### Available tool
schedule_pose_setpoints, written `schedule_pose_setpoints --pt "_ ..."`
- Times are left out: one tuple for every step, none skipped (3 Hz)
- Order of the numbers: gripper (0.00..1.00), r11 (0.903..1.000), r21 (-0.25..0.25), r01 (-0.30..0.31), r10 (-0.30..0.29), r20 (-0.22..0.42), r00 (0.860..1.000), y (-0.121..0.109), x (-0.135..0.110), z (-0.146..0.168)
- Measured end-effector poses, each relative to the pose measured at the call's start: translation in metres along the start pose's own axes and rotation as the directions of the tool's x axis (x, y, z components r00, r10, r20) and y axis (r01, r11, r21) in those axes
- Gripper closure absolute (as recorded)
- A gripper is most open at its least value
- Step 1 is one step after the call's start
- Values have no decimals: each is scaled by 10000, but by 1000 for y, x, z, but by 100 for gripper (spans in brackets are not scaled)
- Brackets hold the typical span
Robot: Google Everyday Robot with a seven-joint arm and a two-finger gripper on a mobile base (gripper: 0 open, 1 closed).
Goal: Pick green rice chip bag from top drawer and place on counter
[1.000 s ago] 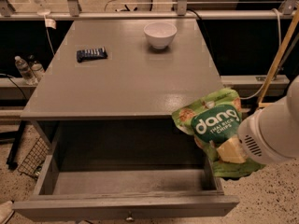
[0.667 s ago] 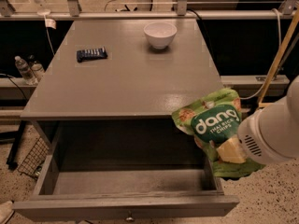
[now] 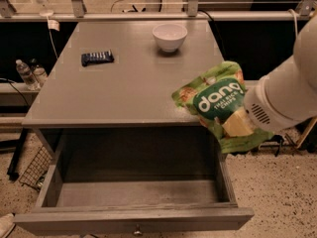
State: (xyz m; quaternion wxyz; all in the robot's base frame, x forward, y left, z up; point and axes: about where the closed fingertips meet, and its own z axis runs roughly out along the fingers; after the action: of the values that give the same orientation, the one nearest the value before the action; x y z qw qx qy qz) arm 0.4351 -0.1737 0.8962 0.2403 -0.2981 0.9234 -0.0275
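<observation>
The green rice chip bag (image 3: 216,102) with its dark "dang" label hangs in the air over the right front corner of the counter (image 3: 124,90). My gripper (image 3: 238,124) comes in from the right on a thick white arm and is shut on the bag's lower right part, with a pale fingertip (image 3: 237,125) showing against the bag. The top drawer (image 3: 133,217) is pulled open below the counter. Its inside shows only a bare grey floor, and a small knob (image 3: 137,229) sits on its front panel.
A white bowl (image 3: 170,36) stands at the back of the counter. A small dark blue flat packet (image 3: 97,58) lies at its left. Water bottles (image 3: 27,73) and a wire basket (image 3: 35,167) are on the left, with rails and cables behind.
The gripper has lifted the bag upward and slightly left, from beside the drawer's right edge to the counter's right front corner.
</observation>
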Motion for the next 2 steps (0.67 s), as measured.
schedule_pose_setpoints --pt "100 9981 -79 615 -613 168 9980 -13 -36 1" --pt "100 9943 -461 964 -962 50 9953 -25 -69 20"
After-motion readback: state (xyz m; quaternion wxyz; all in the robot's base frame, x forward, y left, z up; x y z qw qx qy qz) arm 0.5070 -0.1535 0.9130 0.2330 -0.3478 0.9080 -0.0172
